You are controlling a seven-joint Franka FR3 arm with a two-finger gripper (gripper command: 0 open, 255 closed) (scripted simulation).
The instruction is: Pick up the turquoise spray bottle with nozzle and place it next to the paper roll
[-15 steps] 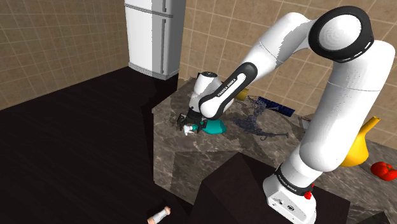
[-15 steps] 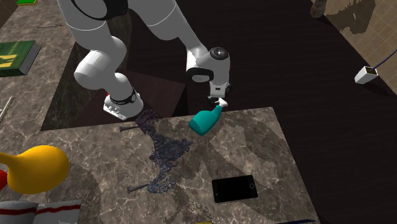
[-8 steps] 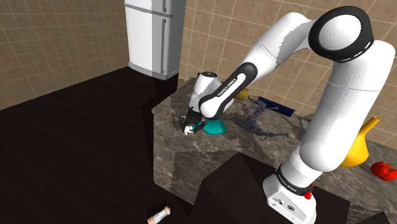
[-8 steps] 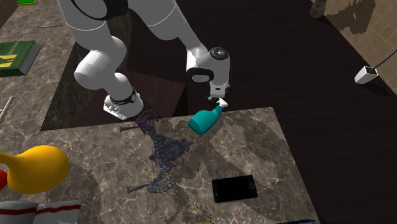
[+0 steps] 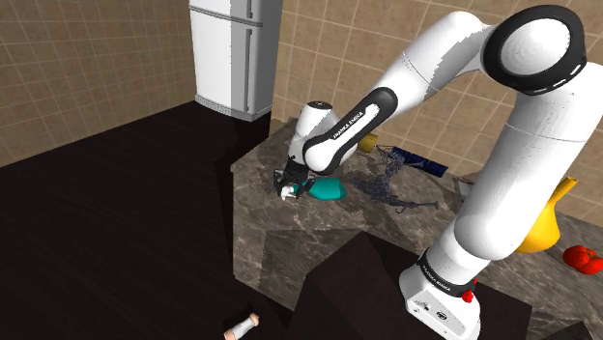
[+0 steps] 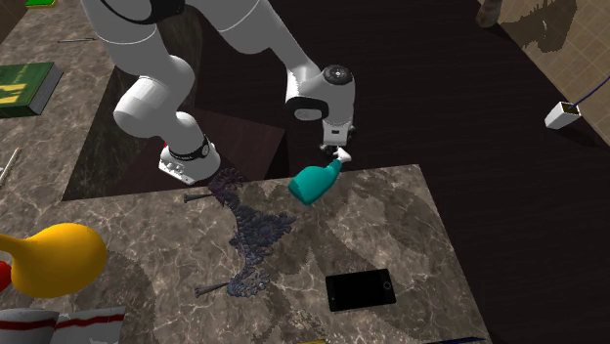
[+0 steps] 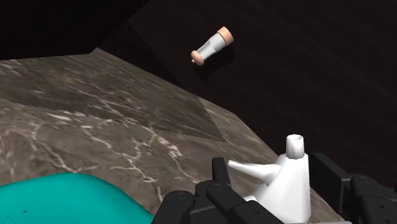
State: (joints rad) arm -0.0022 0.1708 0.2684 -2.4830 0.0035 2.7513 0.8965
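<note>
A white arm (image 5: 502, 193) built of thick, rounded tube segments, with dark bands at the joints. The largest joint (image 5: 533, 48) ends in a grey disc ringed in black. A black strip (image 5: 350, 124) along the forearm carries small white lettering. The flared white foot (image 5: 440, 290) bears small dark marks and a red spot (image 5: 472, 286). The white, domed wrist has a round dark cap (image 6: 337, 72). The gripper (image 7: 275, 184) is all black, with blocky fingers (image 7: 222, 184).

Tool (image 6: 335, 153) risen slightly; spray bottle (image 6: 311, 185) lifted with it.
</note>
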